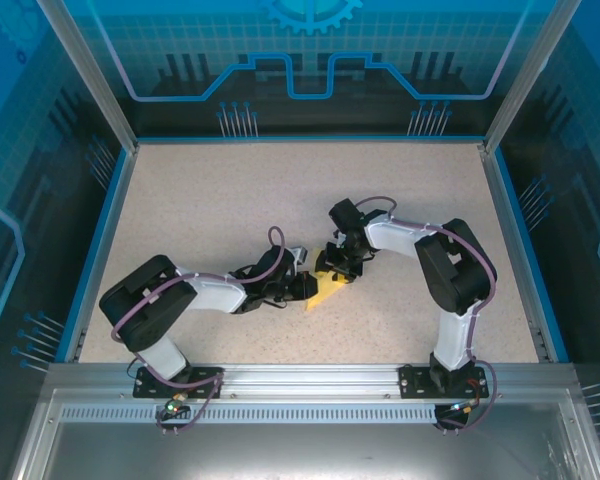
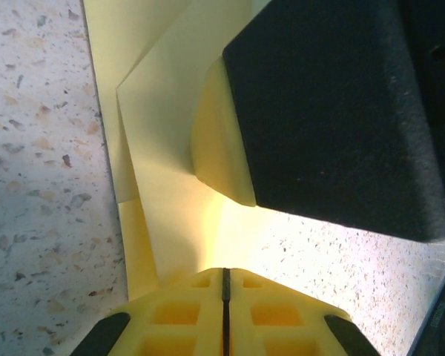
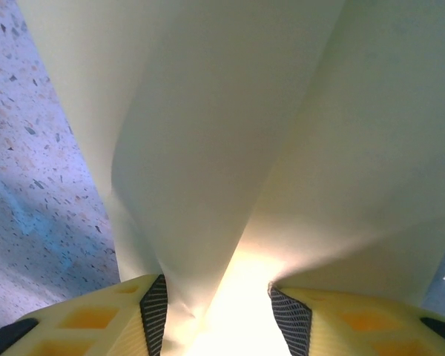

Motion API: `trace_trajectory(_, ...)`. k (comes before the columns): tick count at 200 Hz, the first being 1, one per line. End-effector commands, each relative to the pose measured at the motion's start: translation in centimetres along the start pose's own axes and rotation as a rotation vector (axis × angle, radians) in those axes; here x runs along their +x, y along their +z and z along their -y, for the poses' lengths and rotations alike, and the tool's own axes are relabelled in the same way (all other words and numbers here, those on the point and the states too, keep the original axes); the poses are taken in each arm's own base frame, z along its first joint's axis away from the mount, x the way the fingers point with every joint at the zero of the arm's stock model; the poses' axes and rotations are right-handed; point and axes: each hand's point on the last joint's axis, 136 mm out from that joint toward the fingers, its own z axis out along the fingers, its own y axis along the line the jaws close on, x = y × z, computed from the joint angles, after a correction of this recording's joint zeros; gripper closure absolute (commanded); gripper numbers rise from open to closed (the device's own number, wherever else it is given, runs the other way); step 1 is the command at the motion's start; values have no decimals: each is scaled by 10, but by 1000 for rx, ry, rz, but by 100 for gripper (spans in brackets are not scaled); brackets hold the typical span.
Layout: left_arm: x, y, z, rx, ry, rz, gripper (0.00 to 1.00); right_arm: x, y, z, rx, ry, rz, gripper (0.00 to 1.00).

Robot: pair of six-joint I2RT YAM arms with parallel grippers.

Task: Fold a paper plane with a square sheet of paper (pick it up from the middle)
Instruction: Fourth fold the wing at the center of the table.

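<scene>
The yellow sheet of paper (image 1: 330, 291) lies partly folded at the table's middle, between the two grippers. My left gripper (image 1: 305, 288) touches its left side. In the left wrist view that gripper (image 2: 225, 278) is shut, fingertips together, with nothing visibly between them, over the creased layers of the paper (image 2: 170, 185). The right gripper's black body (image 2: 334, 111) presses a curled flap. My right gripper (image 1: 340, 265) sits at the paper's far end. In its own view the right gripper (image 3: 216, 311) is open, and the paper (image 3: 230, 148) bows up into the gap between its pads.
The speckled beige table (image 1: 230, 200) is ringed by a blue border and glass walls (image 1: 300, 70). An aluminium rail (image 1: 310, 378) with both arm bases runs along the near edge. The two arms almost meet at the paper.
</scene>
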Motion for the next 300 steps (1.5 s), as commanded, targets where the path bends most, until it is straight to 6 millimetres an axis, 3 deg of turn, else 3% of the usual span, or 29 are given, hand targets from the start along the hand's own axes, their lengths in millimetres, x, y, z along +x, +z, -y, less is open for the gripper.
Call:
trace_trajectory(1, -1, 5, -3, -25, -7, -7, 92, 23, 60, 100, 352, 66, -76, 51)
trace_trajectory(181, 8, 9, -27, -121, -45, -20, 94, 23, 65, 111, 480, 37, -63, 50)
trace_trajectory(250, 13, 9, -38, -170, -60, -38, 95, 23, 64, 107, 468, 37, -63, 50)
trace_trajectory(278, 18, 8, -44, -200, -71, -57, 95, 20, 58, 94, 422, 24, -49, 51)
trace_trajectory(300, 23, 8, -49, -222, -75, -75, 96, 7, 39, 59, 312, -46, -1, 50)
